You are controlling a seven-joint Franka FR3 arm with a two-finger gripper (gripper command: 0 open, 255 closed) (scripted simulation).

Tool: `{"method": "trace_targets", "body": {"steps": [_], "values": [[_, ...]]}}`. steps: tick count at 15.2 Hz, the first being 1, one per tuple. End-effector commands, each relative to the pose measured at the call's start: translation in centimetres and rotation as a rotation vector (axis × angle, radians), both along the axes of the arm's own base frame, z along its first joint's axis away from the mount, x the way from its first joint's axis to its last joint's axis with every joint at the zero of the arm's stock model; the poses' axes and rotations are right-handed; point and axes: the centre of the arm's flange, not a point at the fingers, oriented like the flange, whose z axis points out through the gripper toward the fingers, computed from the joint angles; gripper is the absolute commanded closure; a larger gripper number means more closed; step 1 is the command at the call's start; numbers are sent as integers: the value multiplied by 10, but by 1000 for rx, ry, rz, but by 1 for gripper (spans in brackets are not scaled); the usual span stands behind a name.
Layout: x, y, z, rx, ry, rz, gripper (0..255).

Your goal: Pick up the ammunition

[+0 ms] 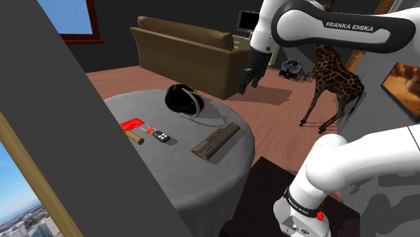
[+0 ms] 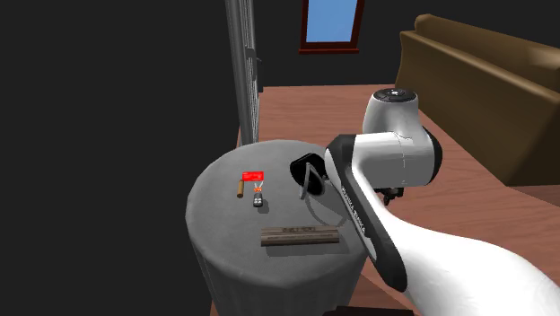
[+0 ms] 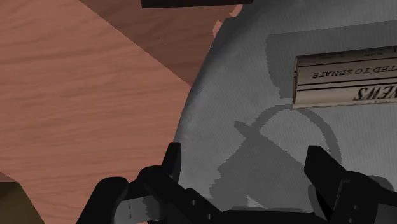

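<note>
The white Franka arm [image 1: 363, 158] rises from the shoulder view's lower right, folds at the elbow and reaches up and left, with its wrist turned downward. The black gripper [image 1: 245, 82] hangs in the air pointing down. Its two fingers [image 3: 170, 160] stand wide apart, clasping nothing.

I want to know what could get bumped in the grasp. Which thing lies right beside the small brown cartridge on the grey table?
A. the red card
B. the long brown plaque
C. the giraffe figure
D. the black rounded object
A: the red card lies right next to the cartridge, while the other three sit well apart from it.
</note>
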Motion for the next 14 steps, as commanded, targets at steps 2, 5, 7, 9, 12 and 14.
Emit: {"method": "trace_targets", "body": {"steps": [2,5,7,9,12,14], "values": [[7,11,-2,1,6,4,0],[27,45,-9,2,23,16,0],[40,68,-14,4,35,23,0],[53,91,-19,5,46,31,0],[72,126,-26,7,64,43,0],[85,149,-31,8,75,51,0]]}}
